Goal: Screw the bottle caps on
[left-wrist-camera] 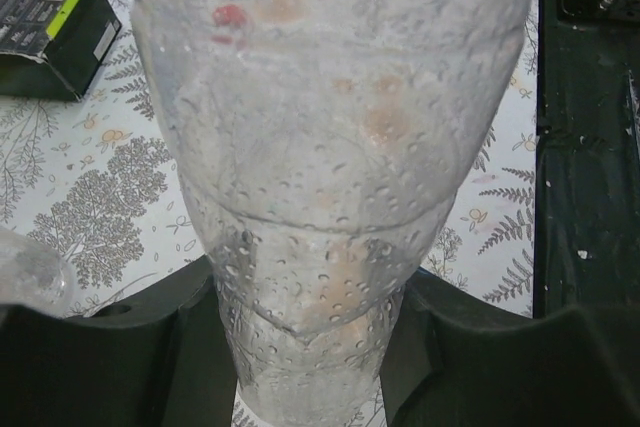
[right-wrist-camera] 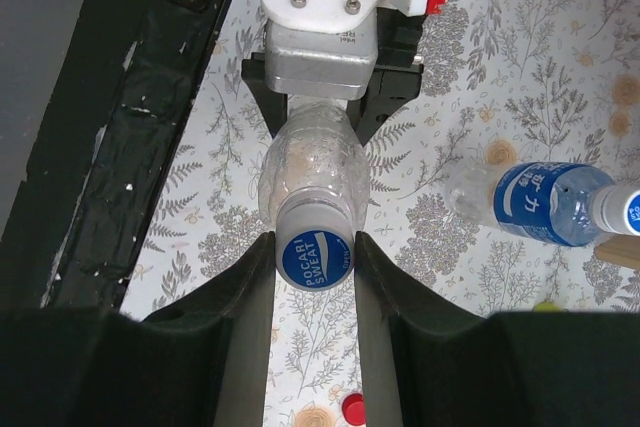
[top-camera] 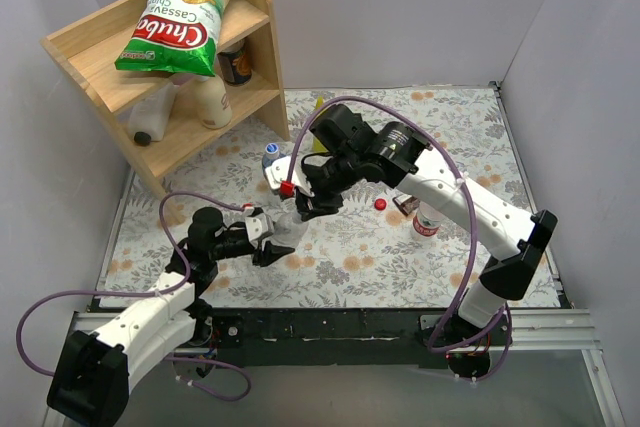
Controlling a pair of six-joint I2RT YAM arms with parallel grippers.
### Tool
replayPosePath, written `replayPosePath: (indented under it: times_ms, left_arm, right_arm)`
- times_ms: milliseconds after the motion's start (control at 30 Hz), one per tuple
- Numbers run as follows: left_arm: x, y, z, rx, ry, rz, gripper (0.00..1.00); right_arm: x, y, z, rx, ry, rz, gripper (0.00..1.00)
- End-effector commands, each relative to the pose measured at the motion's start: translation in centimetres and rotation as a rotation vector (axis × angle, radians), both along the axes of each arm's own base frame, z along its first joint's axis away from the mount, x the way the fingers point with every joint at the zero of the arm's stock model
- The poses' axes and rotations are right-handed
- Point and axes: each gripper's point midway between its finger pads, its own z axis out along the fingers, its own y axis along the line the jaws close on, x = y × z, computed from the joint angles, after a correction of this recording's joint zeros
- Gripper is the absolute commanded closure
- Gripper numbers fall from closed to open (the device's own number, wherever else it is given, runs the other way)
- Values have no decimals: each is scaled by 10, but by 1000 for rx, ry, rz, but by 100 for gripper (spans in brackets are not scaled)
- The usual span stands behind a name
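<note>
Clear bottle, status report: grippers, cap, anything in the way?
Left gripper shut on clear bottle. Right gripper shut on blue cap, seated on its neck. Red cap, blue-labelled bottle sit aside.

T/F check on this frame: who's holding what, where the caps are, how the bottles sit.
1. The left end effector grips the unlabelled bottle. True.
2. The right end effector is shut on a red cap. False: it is shut on the blue cap at that bottle's mouth.
3. A red cap lies loose on the table. True.
4. The blue-labelled bottle stands upright. True.
5. A chip bag sits on top of the wooden shelf. True.
</note>
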Motion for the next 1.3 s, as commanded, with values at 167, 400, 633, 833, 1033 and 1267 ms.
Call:
replayPosePath:
  times_ms: [167, 400, 633, 833, 1033, 1267]
  left_arm:
    - [24, -14, 62, -137, -88, 37, 100]
    - [37, -15, 81, -132, -53, 79, 100]
    - [47, -10, 69, -50, -5, 131, 100]
    - [50, -11, 80, -24, -18, 116, 100]
    - [46, -10, 89, -29, -63, 94, 100]
    - [43, -7, 79, -19, -70, 105, 100]
  right_arm:
    - [16, 11, 7, 50, 71, -189, 77]
    - [40, 24, -1, 30, 93, -405, 79]
    - [42, 39, 4, 65, 141, -431, 80]
    - [47, 49, 7, 70, 116, -387, 81]
    - [49, 47, 13, 79, 73, -353, 77]
    - [43, 42, 4, 52, 112, -365, 74]
